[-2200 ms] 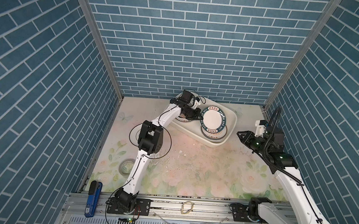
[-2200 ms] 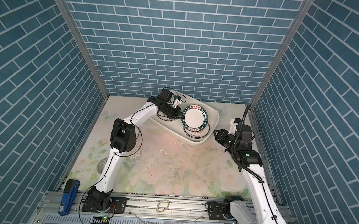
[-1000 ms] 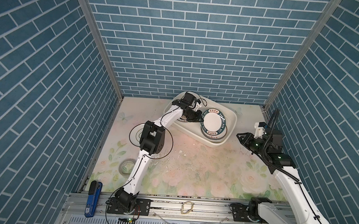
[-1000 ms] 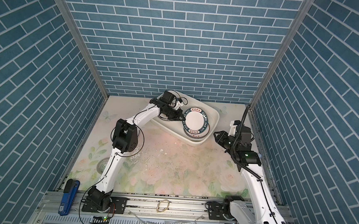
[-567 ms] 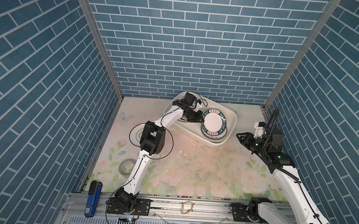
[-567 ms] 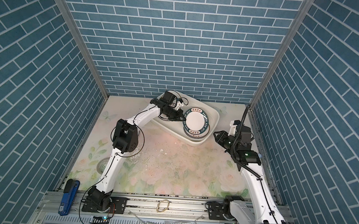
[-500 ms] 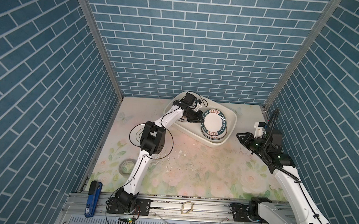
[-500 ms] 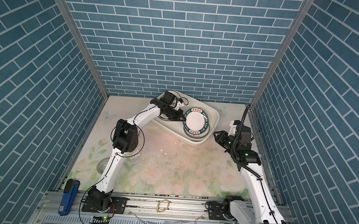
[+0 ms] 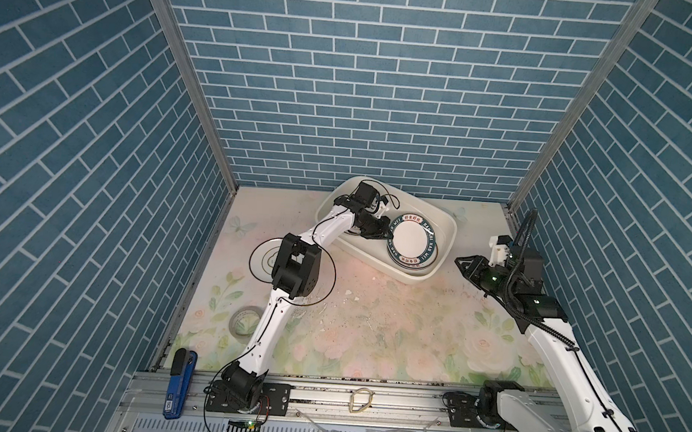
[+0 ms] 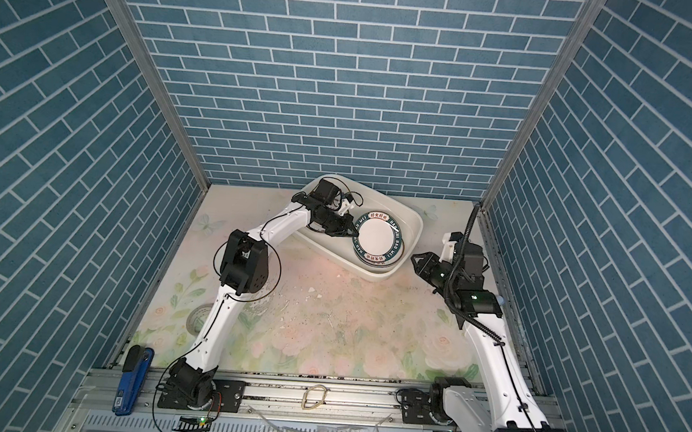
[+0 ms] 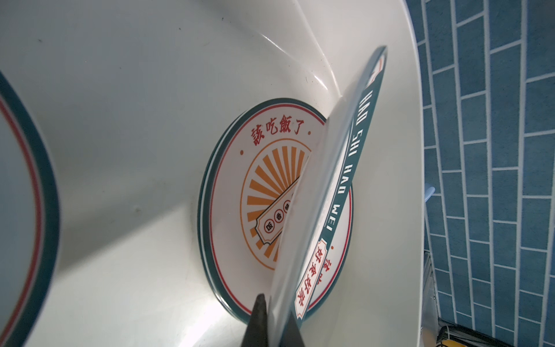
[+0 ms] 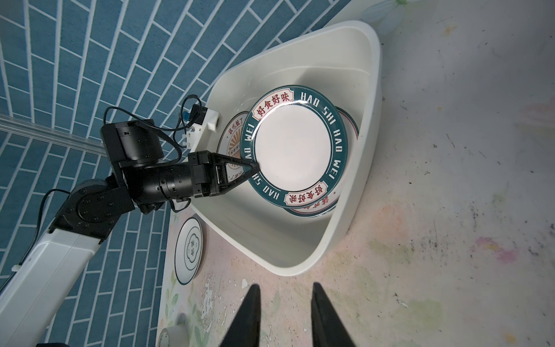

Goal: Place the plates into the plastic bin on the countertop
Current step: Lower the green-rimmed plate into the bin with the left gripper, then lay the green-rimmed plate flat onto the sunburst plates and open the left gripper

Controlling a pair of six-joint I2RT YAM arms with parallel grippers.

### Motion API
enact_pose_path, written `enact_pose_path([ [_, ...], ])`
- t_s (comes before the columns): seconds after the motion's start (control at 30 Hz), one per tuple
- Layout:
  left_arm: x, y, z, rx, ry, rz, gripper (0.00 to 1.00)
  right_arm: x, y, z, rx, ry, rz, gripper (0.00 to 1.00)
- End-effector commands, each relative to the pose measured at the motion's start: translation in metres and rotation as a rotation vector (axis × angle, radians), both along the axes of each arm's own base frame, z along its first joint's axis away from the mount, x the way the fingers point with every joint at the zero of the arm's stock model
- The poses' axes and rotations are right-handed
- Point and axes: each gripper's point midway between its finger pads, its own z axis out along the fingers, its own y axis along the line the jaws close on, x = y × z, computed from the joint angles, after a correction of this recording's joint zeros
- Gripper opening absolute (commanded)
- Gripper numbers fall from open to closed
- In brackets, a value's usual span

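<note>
Mid-placement: grips a round white plate with a wide green lettered rim (image 9: 411, 241) by its left edge, the left hand (image 12: 255, 166) clamped tight on that rim, thin edge pinched between the fingertips in the left wrist view. Carries it tilted, not flat, inside the large cream-white plastic bin (image 9: 451, 226) at the far middle of the flower-printed table (image 9: 390, 332), over the right half of the tub. Hangs it above other green-rimmed plates (image 12: 348, 123) stacked there, with a white plate bearing an orange sunburst centre (image 11: 258, 180) lying in the bin beneath it. Contact between the held plate's low edge and the stack: impossible to tell. Hovers the right hand (image 12: 285, 288) over bare table just right of the bin, fingers somewhat apart, clamped on nothing. Shows at least one plate not yet binned: a white plate with a thin dark rim and a quatrefoil emblem (image 12: 189, 251), flat on the left of the table, partly hidden by the left arm's elbow in both top views, with a translucent tape roll (image 9: 245, 320) nearer the front. Next, probably: part the fingers right here, let the plate drop onto the stack, then draw back leftward without dragging the rim. Calls for a gentle release, to avoid sliding or clattering against the bin wall. After that, likely a reach for the dark-rimmed plate on the table.
</note>
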Motion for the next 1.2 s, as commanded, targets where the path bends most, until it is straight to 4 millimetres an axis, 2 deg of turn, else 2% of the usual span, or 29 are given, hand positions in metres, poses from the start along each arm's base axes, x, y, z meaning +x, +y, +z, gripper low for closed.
enact_pose_path([
  [0.0,0.0,-0.006,0.001,-0.012,-0.017,-0.019,0.07,0.001,-0.001,-0.001,0.011,0.0,-0.006,0.29],
  [0.7,0.003,-0.008,-0.001,-0.014,-0.018,-0.019,0.16,-0.001,-0.003,-0.003,0.01,0.006,-0.014,0.29],
  [1.17,-0.001,-0.006,-0.013,0.001,0.007,-0.02,0.21,-0.001,-0.003,-0.007,0.011,0.013,-0.015,0.29],
])
